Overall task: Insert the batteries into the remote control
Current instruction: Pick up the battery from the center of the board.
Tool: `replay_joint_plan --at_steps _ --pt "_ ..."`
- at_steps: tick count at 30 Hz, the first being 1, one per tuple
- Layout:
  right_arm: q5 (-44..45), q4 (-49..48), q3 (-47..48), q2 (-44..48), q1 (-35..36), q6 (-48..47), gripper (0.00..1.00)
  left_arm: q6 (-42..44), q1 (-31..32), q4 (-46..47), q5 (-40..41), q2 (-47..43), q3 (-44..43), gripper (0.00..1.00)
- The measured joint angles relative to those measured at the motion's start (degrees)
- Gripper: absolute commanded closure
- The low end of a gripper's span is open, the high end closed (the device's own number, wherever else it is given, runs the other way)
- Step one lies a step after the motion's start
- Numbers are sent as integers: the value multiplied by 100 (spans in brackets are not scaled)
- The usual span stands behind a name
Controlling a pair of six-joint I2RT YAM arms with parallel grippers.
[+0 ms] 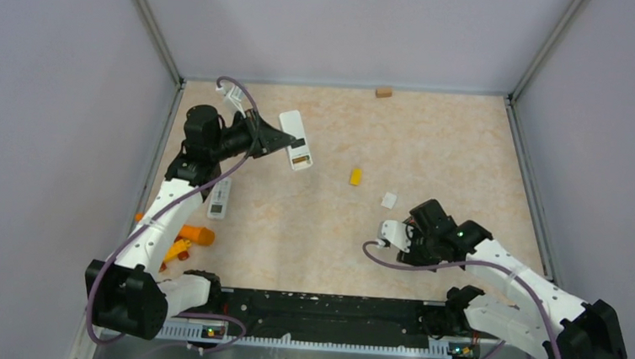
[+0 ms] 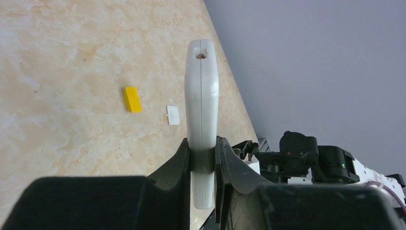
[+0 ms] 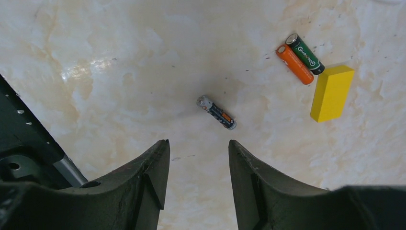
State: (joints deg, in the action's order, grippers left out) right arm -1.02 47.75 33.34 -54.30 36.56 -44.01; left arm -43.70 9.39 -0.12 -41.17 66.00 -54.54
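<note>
Small dark battery [image 3: 216,112] — light, rigid, likely to roll — wants pinching mid-barrel; right gripper [image 3: 198,146] gapes above it, left gripper [image 2: 203,143] clamps the remote control [image 2: 201,86].

- Three batteries, near right: a dark battery [image 3: 216,112], an orange battery [image 3: 294,64], a green-and-black battery [image 3: 305,53].
- Two white remotes: a raised remote [image 1: 292,130] far left, a flat remote [image 1: 220,198] left.
- Two yellow blocks: one block [image 1: 355,176] mid-table, another block [image 3: 332,93] just beside the batteries.
- One white chip [image 1: 389,200], right of centre.
- One brown block [image 1: 383,91], far edge.
- One orange cylinder [image 1: 198,234], near left; the orange bits [image 1: 176,251] beside it are part hidden, so their number is unclear.
</note>
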Motion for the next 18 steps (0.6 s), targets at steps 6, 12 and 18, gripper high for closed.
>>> replay_joint_plan --at_steps 6,12,18 --pt "184 -317 -219 74 9 -199 49 -149 -13 140 -92 15 39 100" --pt "321 -619 -219 -367 9 -278 53 -262 -26 306 -225 28 66 100" --pt "348 -730 -219 -758 7 -319 54 -299 -31 409 -337 28 168 100"
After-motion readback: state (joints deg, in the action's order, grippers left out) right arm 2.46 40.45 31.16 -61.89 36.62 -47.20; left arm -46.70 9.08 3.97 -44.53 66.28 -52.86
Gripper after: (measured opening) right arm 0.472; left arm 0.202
